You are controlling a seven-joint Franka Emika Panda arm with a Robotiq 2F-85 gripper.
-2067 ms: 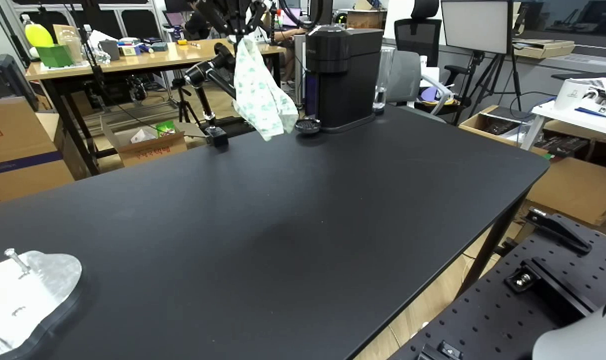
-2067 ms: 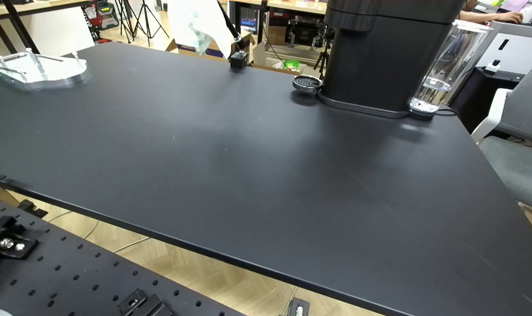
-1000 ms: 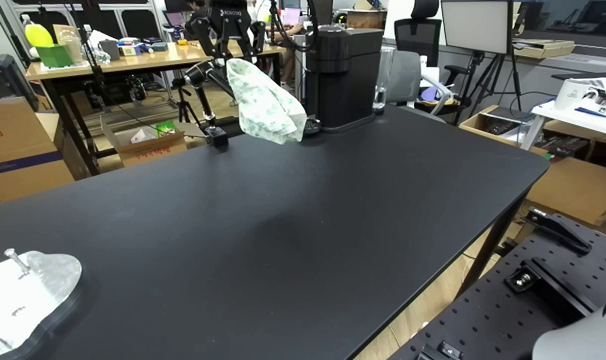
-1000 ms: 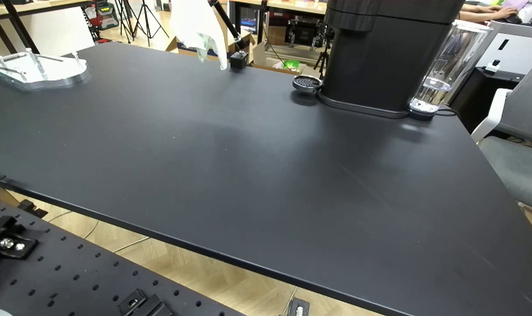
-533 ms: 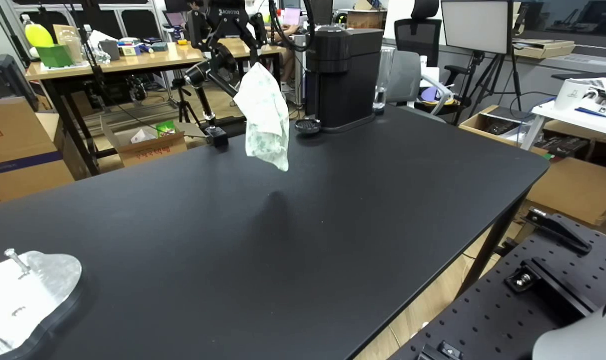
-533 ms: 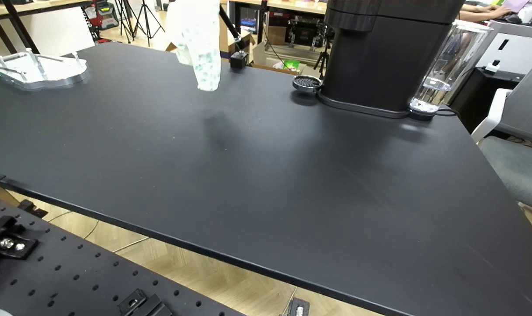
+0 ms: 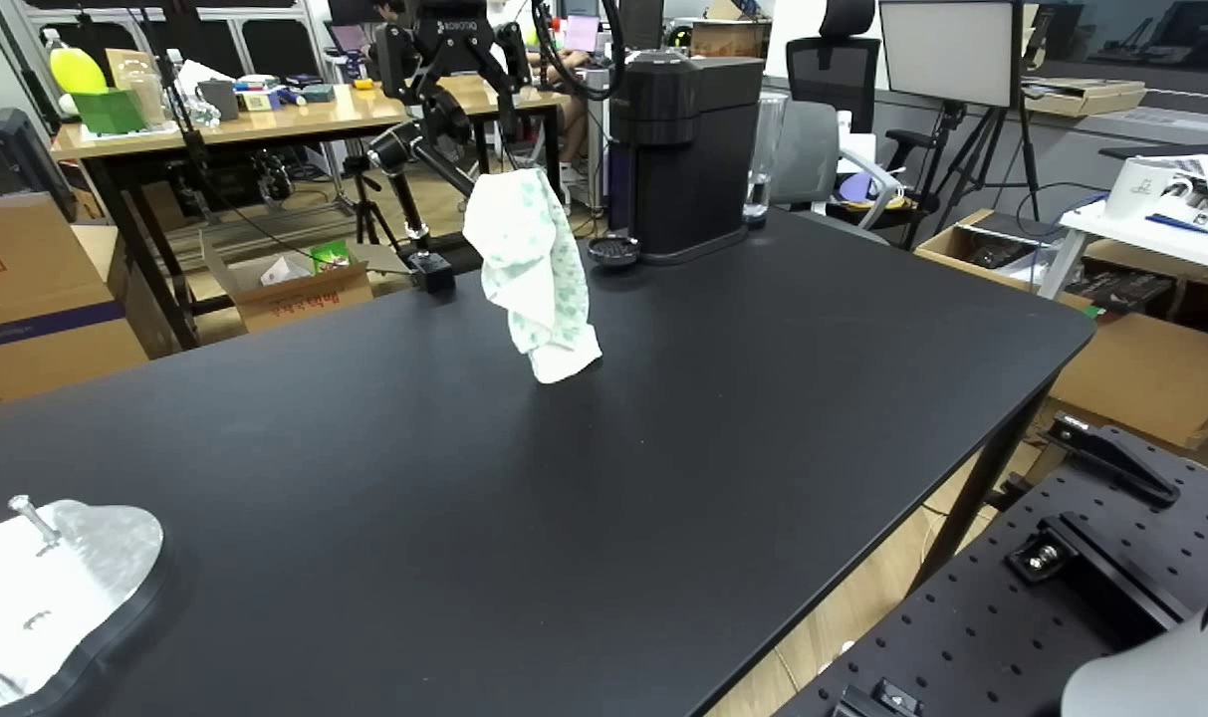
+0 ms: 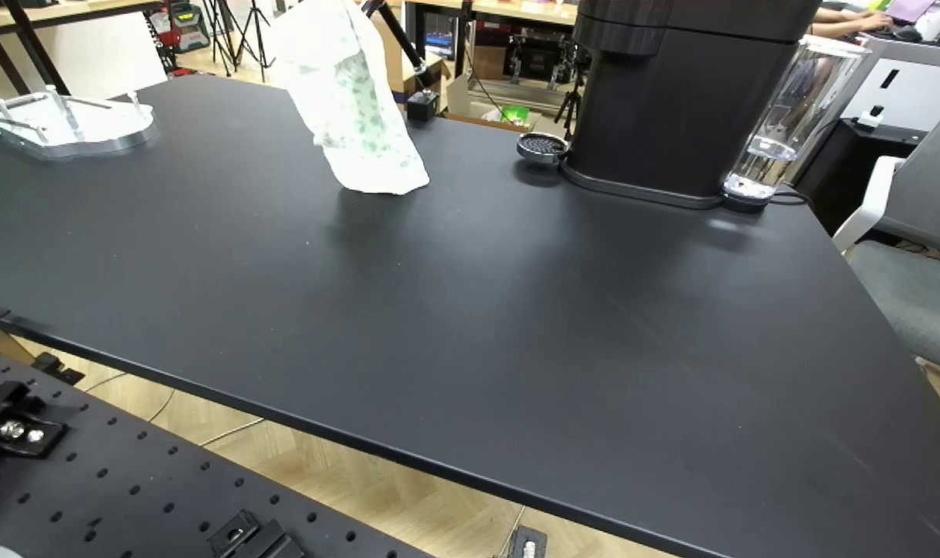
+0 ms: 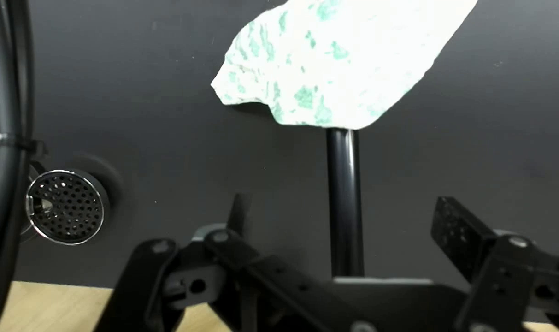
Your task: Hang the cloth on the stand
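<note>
In both exterior views the green-patterned cloth [image 7: 534, 264] hangs at the stand [image 7: 407, 206], low over the tabletop [image 7: 364, 448], with the coffee machine [image 7: 688, 154] to the stand's right. Only the wrist view looks down on the stand's black rod [image 9: 345, 203] running in under the cloth; there the jaws stand wide apart to either side of it, gripping nothing.

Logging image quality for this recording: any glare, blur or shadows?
Wrist view: the cloth is overexposed, burnt to white at its upper right; the pincer looks slightly soft. Both exterior views: a diffuse shadow on the dark table below the cloth.
</note>
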